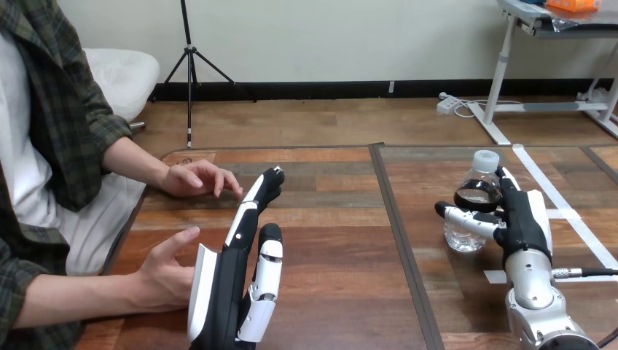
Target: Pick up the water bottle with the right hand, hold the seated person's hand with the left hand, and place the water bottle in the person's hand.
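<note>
A clear water bottle (477, 191) with a white cap and a dark label stands upright on the table's right half. My right hand (526, 222) is at its right side, open: straight fingers run up along the bottle and the thumb reaches across its lower front. My left hand (233, 284) stands edge-up at the lower middle, open, fingers straight and pointing away. The person's near hand (164, 271) is held open just left of it; I cannot tell whether they touch. The person's far hand (198, 179) rests palm down on the table, close to my left fingertips.
The wooden table (335, 248) has a dark seam (401, 226) running front to back between my two hands. White tape strips (565, 208) cross the right half beside the bottle. The person sits at the left edge.
</note>
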`<state>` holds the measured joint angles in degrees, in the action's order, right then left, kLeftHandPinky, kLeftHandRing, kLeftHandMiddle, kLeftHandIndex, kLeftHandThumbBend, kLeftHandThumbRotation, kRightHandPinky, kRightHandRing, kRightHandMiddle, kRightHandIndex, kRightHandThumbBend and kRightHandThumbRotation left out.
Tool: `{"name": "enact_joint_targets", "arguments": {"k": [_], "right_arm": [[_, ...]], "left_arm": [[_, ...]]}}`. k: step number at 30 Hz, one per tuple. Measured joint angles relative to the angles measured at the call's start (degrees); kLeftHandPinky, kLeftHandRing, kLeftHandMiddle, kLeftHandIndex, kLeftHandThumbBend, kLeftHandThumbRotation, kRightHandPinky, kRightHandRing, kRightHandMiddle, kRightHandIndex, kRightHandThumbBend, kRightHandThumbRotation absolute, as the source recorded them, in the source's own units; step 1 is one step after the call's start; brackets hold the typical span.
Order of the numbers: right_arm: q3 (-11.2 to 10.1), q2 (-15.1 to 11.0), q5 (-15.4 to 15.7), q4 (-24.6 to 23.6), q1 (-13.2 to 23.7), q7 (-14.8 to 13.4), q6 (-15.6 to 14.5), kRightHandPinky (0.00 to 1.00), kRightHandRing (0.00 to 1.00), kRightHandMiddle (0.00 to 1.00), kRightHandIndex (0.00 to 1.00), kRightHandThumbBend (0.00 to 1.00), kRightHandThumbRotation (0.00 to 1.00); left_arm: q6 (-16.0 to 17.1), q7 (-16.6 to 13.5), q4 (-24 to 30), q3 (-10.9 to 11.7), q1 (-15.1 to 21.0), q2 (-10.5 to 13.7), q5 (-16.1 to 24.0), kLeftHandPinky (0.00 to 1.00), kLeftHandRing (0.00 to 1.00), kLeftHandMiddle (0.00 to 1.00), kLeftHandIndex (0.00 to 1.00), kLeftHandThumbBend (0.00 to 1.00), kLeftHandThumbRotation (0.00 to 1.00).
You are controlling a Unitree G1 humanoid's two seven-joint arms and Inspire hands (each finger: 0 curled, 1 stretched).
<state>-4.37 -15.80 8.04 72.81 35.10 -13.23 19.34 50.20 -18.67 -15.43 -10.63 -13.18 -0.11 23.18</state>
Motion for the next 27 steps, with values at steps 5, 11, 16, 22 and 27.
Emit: {"name": "enact_joint_targets", "arguments": {"k": [5,11,16,22,27], "right_arm": [[0.40,-0.06,1.22,0.12,0.00,-0.69,-0.12,0.86,0.90,0.92,0.92,0.73,0.10],[0.94,-0.14,2.13,0.18,0.00,-1.37,-0.12,0.83,0.86,0.88,0.88,0.74,0.08],[1.17,-0.14,2.35,0.22,0.00,-1.70,-0.07,0.78,0.82,0.84,0.85,0.75,0.04],[1.19,-0.14,2.34,0.33,0.00,-1.80,-0.06,0.75,0.77,0.79,0.80,0.76,0.01],[1.10,-0.12,2.05,0.56,0.00,-1.95,-0.06,0.70,0.73,0.75,0.77,0.76,0.00]], "left_arm": [[0.00,0.00,0.00,-0.01,0.00,0.00,0.00,0.91,0.89,0.90,0.90,0.02,1.00],[0.00,0.03,0.00,-0.02,-0.01,0.00,-0.04,0.91,0.89,0.90,0.90,0.01,1.00],[0.00,0.06,0.00,-0.03,-0.01,0.00,-0.09,0.92,0.89,0.90,0.90,0.01,1.00],[0.00,0.21,0.00,-0.04,-0.01,0.00,-0.23,0.92,0.90,0.90,0.90,0.01,1.00],[0.00,0.21,0.00,-0.04,-0.01,0.01,-0.22,0.92,0.90,0.90,0.90,0.01,1.00]]}}
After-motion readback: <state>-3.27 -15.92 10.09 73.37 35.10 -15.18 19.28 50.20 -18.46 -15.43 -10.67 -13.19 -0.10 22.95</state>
